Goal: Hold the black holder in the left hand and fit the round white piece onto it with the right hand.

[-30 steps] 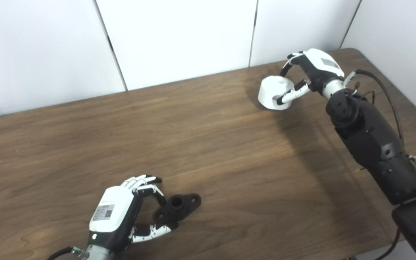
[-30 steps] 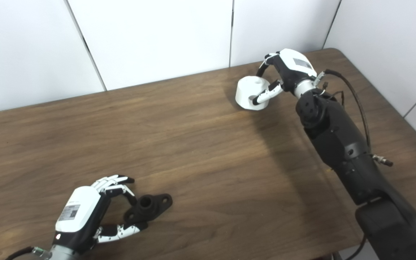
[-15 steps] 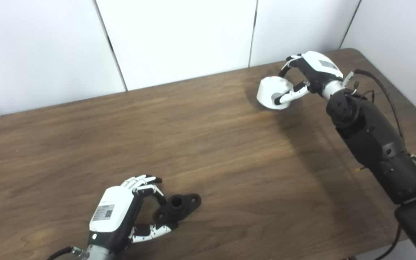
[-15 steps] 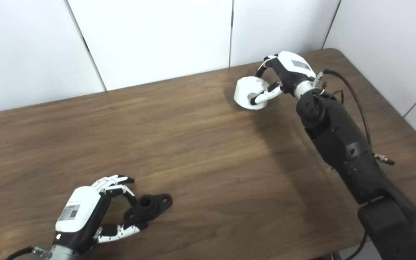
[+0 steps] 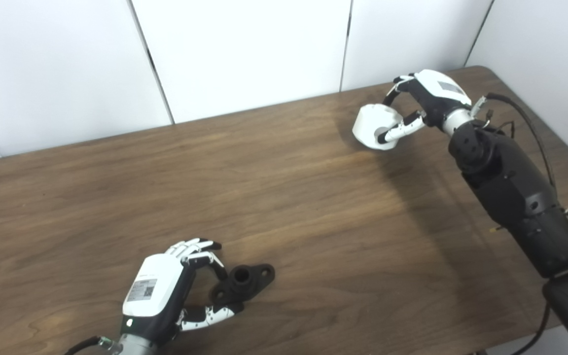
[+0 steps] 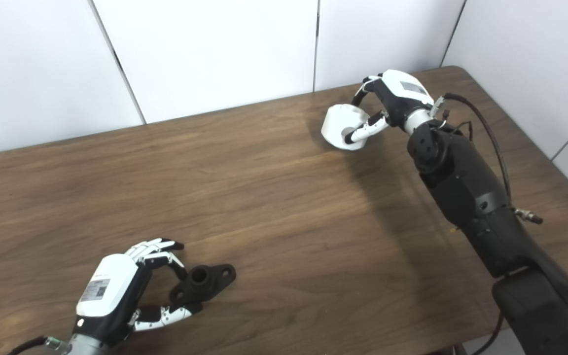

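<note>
Right hand (image 5: 424,101) clasping tilted white piece (image 5: 372,125); left hand (image 6: 116,293) half-curled around black holder (image 6: 204,282), views alike.

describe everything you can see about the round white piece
The round white piece is a short, thick, matte white cylinder, plastic by its look, with a round hole in the face turned toward the camera. It sits tilted in the right hand, fingers over its top and thumb across its front. It is at the far right of the wooden table; whether it touches it is unclear.
</note>
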### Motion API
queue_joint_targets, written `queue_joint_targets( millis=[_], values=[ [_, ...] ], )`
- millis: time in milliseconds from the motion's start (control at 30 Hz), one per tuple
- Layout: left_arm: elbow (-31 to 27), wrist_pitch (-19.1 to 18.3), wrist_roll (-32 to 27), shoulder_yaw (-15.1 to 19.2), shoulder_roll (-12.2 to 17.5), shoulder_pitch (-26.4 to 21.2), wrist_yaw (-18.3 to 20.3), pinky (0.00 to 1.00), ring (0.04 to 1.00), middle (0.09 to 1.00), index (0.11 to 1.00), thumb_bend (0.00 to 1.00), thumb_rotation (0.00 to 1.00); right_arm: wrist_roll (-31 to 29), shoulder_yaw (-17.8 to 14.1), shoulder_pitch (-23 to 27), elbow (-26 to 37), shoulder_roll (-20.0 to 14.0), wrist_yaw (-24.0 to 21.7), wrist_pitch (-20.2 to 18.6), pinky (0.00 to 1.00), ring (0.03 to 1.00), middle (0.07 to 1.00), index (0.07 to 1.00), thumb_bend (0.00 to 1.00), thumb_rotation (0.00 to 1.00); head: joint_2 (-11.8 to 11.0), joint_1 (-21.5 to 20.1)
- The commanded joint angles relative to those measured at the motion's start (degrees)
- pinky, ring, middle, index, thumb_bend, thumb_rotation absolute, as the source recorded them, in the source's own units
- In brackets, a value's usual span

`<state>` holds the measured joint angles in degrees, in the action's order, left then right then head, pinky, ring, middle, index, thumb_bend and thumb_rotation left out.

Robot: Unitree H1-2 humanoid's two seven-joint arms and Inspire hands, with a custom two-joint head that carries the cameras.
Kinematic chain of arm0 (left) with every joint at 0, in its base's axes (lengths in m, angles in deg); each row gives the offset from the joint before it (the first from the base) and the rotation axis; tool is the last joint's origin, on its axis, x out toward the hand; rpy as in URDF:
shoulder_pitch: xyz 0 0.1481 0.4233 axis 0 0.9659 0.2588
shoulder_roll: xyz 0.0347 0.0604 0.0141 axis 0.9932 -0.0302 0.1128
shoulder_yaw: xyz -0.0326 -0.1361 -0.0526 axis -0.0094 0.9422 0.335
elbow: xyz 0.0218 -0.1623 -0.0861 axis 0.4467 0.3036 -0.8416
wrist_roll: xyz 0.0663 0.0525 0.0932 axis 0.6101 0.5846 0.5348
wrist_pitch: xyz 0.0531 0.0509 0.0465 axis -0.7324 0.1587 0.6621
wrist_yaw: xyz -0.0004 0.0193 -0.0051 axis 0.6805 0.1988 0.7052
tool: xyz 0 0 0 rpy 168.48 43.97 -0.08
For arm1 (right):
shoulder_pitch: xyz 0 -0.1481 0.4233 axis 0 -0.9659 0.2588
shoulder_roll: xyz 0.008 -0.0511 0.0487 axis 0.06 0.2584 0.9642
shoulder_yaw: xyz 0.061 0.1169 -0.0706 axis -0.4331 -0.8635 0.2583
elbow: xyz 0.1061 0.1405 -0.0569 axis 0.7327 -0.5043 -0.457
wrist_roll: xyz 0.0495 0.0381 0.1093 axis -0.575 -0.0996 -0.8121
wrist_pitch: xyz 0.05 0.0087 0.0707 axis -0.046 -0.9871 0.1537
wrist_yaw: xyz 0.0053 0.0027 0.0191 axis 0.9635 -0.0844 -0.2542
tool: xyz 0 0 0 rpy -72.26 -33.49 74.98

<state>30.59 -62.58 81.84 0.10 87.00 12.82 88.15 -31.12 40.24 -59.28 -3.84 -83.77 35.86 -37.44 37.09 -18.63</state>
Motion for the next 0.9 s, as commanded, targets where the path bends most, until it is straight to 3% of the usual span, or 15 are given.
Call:
queue_joint_targets(
  millis=[0, 467, 767, 867],
  values=[
    [5.0, -3.5, 1.7, -0.6, 0.5, 0.7, 3.2, 0.84, 0.849, 0.796, 0.489, 0.52, 0.05, 0.6, 0.1, 2.2, -0.6, -1.1, 0.5, 1.0, 0.81, 0.977, 0.909, 0.627, 0.93, 0.26, -0.2, 0.3],
    [8.0, -5.3, 3.3, -1.9, -1.7, -1.3, 3.6, 0.86, 0.866, 0.812, 0.489, 0.52, 0.05, 1.1, 0.8, 3.8, 0.8, -2.4, -0.7, 0.8, 0.82, 0.986, 0.919, 0.641, 0.95, 0.26, -1.6, 2.2],
    [8.9, -4.8, 3.4, -2.0, -2.0, -1.5, 2.7, 0.86, 0.867, 0.811, 0.489, 0.52, 0.05, 3.0, 2.6, 5.2, 1.5, -3.3, -4.5, -0.2, 0.95, 1.0, 0.946, 0.727, 1.0, 0.36, -1.6, 2.6],
    [9.1, -4.9, 3.4, -2.1, -2.1, -1.8, 2.9, 0.86, 0.867, 0.811, 0.489, 0.52, 0.05, 4.0, 3.6, 5.5, 1.4, -3.8, -6.0, 0.0, 0.99, 1.0, 0.906, 0.757, 1.0, 0.41, -1.7, 2.6]
  ],
)
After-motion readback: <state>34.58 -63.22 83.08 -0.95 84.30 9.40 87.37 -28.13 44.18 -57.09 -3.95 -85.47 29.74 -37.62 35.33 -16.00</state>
